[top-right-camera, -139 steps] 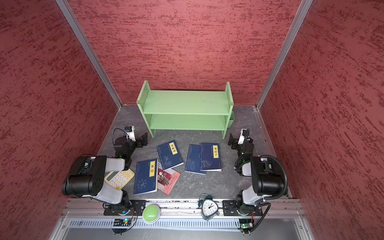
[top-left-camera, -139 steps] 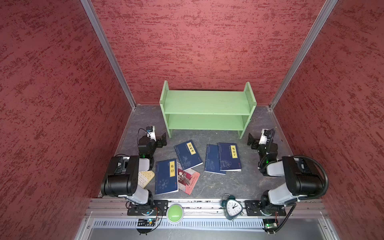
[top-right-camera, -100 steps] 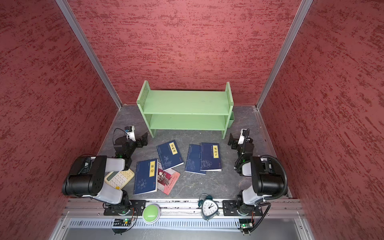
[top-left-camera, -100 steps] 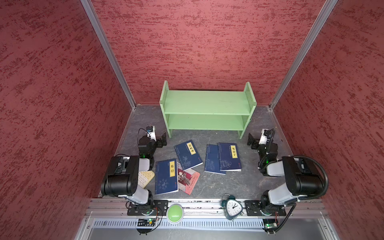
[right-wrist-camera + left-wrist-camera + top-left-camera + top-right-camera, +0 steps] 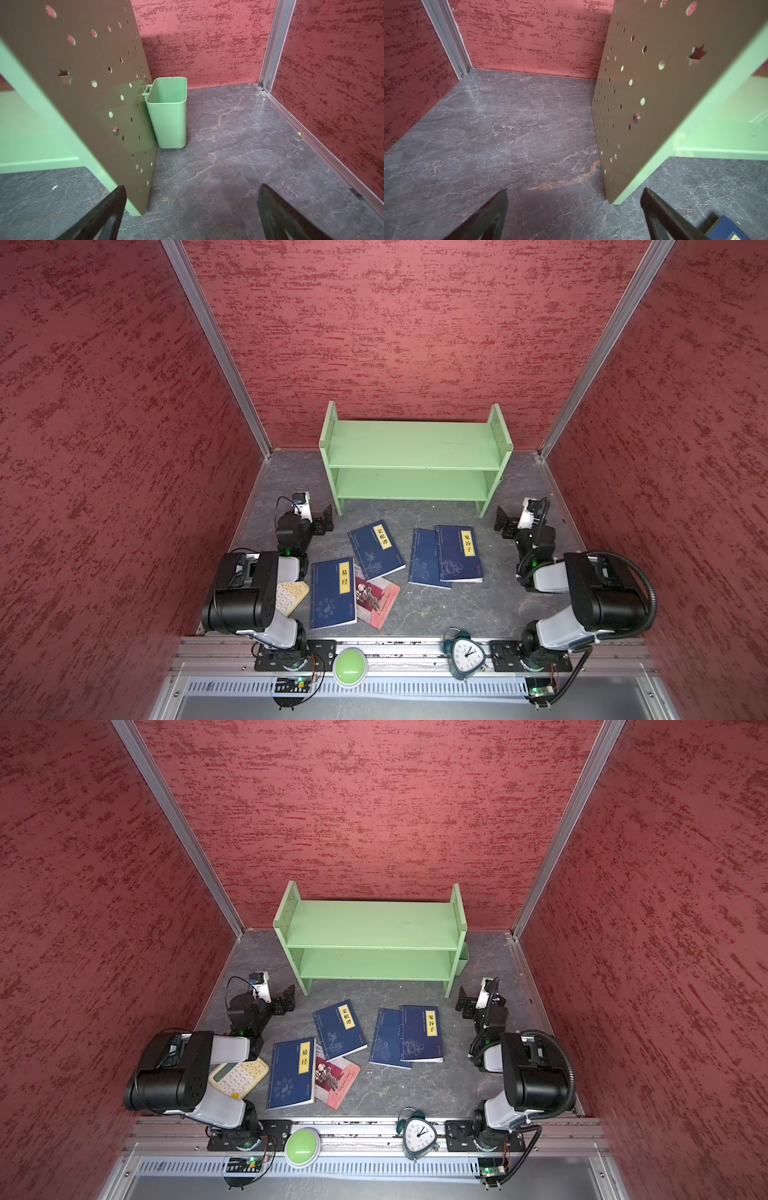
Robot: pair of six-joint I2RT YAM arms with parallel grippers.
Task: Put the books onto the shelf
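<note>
Inward of the left gripper [image 5: 327,519] and right gripper [image 5: 502,523], jaws wide and empty, lay the books [image 5: 376,549] (shelf [image 5: 415,443] bare), seemingly awaiting a first grasp.

Books [image 5: 376,549] lie before the shelf [image 5: 415,443] — calculator [image 5: 239,1076] left, clock [image 5: 417,1137] nearer.

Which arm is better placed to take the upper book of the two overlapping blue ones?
Probably the right: the right end effector, open, is close beside that upper blue book, while the left end effector is farther off, another blue book lying between.
</note>
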